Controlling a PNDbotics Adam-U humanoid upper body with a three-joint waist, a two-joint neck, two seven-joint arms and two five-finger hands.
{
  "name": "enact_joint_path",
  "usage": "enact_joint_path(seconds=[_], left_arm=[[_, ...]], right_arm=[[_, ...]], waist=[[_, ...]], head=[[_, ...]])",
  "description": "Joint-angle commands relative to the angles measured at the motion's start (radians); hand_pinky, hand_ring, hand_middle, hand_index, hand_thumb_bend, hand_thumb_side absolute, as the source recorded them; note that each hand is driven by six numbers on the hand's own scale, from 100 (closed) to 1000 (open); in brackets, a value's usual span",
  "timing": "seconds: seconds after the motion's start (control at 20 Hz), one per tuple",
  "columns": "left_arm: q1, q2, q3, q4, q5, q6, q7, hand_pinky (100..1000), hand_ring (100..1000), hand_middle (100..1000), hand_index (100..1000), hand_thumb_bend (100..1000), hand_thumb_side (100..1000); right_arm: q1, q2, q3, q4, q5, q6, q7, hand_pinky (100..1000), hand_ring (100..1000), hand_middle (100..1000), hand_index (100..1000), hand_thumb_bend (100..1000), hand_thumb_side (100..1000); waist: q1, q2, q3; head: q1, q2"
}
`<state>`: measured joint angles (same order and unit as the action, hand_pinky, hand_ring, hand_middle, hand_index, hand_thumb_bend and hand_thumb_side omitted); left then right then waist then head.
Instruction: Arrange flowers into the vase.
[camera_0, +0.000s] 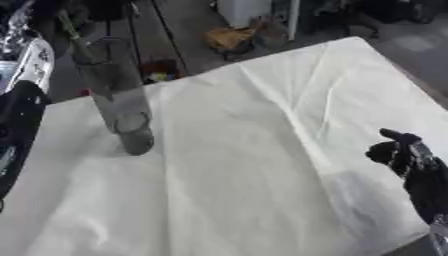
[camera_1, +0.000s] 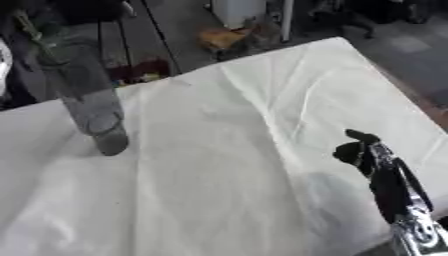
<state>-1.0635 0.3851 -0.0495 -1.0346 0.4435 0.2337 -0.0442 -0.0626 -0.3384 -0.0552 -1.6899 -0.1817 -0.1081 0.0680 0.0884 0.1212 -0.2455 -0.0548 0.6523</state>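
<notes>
A tall clear glass vase (camera_0: 118, 97) stands on the white cloth at the left of the table. A thin green stem (camera_0: 77, 37) leans in its mouth and runs up towards the top left; I see no bloom. My left arm (camera_0: 19, 120) climbs the left edge beside the vase. Its hand is only a blur in the top left corner (camera_0: 12, 22), near the stem's upper end. My right hand (camera_1: 360, 152) hovers low at the right, well away from the vase, fingers relaxed, with nothing in it.
The white cloth (camera_0: 262, 150) is creased and covers the table, whose far edge runs diagonally from upper right to left. Beyond it lie a dark floor, a yellowish object (camera_0: 229, 37) and a small red thing (camera_0: 157, 67).
</notes>
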Motion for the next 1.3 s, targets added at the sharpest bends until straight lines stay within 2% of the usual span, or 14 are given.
enact_joint_path(seconds=[0.05, 1.3], left_arm=[[-0.016, 0.009, -0.003, -0.004, -0.024, 0.0, -0.012, 100, 100, 100, 100, 903, 392], [0.006, -0.011, -0.002, 0.005, -0.101, -0.025, -0.022, 100, 100, 100, 121, 945, 515]], right_arm=[[-0.014, -0.013, -0.001, -0.013, 0.003, -0.003, 0.004, 814, 694, 614, 874, 100, 1000], [-0.016, -0.009, -0.002, -0.014, 0.004, -0.004, 0.007, 810, 693, 613, 875, 100, 1000]], waist=[[-0.008, -0.01, 0.001], [-0.011, -0.002, 0.004]], head=[[-0.003, -0.011], [-0.007, -0.015]])
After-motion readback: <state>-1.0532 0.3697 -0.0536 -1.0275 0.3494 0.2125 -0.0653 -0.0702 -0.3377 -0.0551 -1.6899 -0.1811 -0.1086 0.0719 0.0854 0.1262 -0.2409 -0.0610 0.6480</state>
